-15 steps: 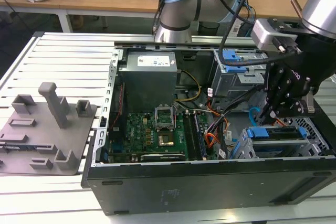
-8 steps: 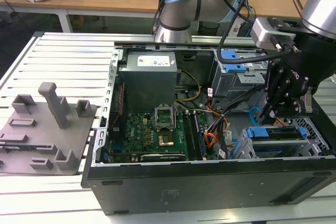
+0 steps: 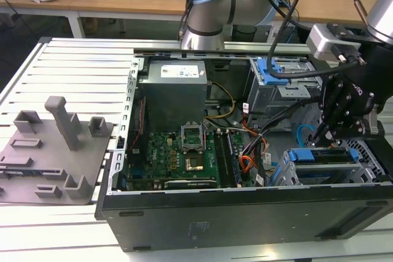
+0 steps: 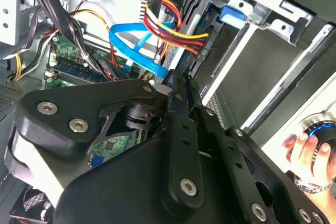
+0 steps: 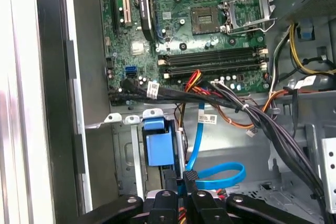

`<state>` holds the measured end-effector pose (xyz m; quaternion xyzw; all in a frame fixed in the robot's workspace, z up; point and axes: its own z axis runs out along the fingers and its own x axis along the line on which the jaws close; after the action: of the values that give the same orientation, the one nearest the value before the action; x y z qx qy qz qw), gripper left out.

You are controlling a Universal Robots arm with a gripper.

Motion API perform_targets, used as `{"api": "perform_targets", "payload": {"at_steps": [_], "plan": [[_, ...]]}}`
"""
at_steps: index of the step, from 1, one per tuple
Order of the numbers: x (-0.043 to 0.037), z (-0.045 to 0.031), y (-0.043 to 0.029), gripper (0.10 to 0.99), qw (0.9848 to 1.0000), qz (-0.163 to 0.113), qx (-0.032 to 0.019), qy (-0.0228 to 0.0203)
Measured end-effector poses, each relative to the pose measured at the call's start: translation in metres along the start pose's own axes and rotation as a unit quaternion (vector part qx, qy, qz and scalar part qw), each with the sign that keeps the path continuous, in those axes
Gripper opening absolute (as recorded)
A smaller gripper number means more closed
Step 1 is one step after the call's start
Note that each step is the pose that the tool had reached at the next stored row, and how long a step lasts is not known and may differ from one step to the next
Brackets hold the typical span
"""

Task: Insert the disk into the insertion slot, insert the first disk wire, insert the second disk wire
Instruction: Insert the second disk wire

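So the gripper point(image 3: 320, 132) is down inside the open PC case point(image 3: 245, 213) with its jaws pinched together on the plug end of the second disk wire point(image 5: 220, 174), that looped blue cable, right at the back of the disk point(image 3: 325, 157) already sitting in the insertion slot point(image 3: 288, 179), with the first disk wire point(image 4: 173, 30) plugged in just beside it.

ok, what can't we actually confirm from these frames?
- Gripper fingertips: in both wrist views its own black linkage covers the contact, so grip on the blue data cable is unclear.
- Cable plug seating: hidden behind the fingers, second wrist view.
- Back end of the disk in the drive cage: gripper partly blocks it, exterior view.
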<state>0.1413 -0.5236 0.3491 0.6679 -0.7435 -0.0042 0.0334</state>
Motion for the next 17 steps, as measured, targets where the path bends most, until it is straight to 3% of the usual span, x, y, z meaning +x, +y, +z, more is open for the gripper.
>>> {"api": "perform_targets", "payload": {"at_steps": [6, 17], "plan": [[0.0004, 0.0032, -0.0064, 0.165, 1.0, 0.0, -0.0003, 0.0002], [0.0036, 0.0063, -0.0111, 0.165, 1.0, 0.0, -0.0003, 0.0003]]}}
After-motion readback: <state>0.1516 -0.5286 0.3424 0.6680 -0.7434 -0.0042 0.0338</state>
